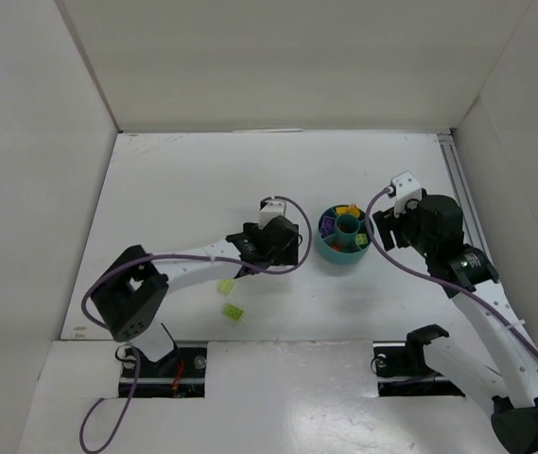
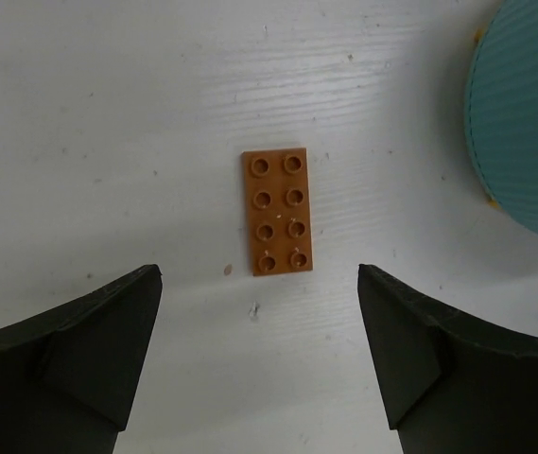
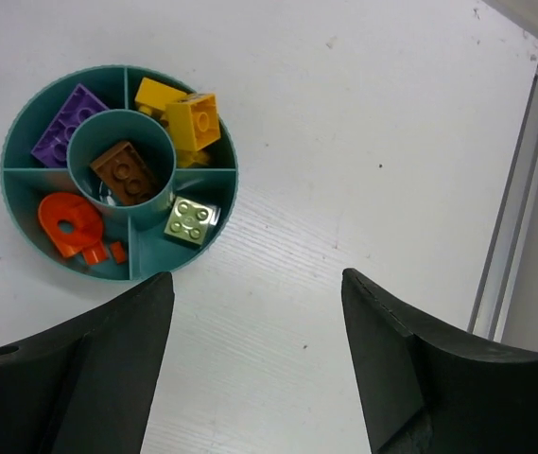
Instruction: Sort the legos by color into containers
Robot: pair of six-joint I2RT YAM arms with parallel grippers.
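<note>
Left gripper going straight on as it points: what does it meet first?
Probably the brown lego, lying flat between the fingers of the open left gripper; the teal bowl sits off to one side.

white table (image 1: 183, 189) bears teal bowl (image 1: 344, 261), brown brick (image 2: 277, 212), two lime bricks (image 1: 223, 285) (image 1: 234, 310).

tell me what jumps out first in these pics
The teal bowl, right of centre on the table, draws the eye: its compartments hold a purple brick, yellow bricks, an orange piece and a lime brick, with a brown brick in the middle cup. An orange-brown eight-stud plate lies flat on the table below the open left tool, and two lime bricks sit loose nearer the front edge.
</note>
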